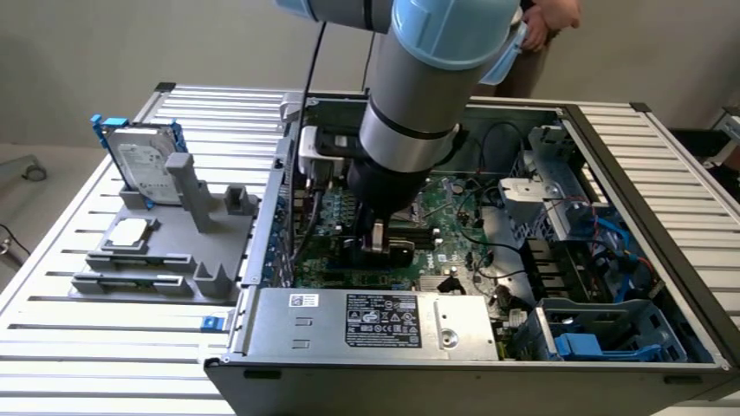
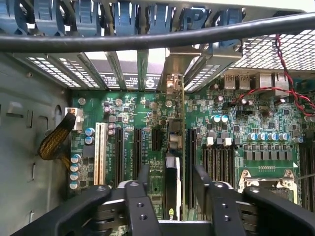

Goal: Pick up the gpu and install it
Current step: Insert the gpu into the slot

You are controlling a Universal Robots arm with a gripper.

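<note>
The gpu [image 2: 173, 184] stands on edge in a long slot of the green motherboard [image 2: 236, 123]. Its silver end bracket [image 2: 174, 83] sits at the case's rear slot openings. My gripper [image 2: 172, 182] straddles the card with its jaws open, and a black finger [image 2: 142, 179] stands on either side with a gap to the card's faces. In the exterior view the arm reaches straight down into the open computer case [image 1: 260, 260], with the gripper [image 1: 376, 241] low over the motherboard [image 1: 445, 217].
On the exterior view's left, a grey fixture [image 1: 220, 277] holds a hard drive in a blue frame [image 1: 145, 160] and a square silver chip [image 1: 130, 230]. A power supply [image 1: 370, 321] lies along the case's near side. A person's hand [image 1: 549, 17] is behind. A black cable [image 2: 147, 39] crosses overhead.
</note>
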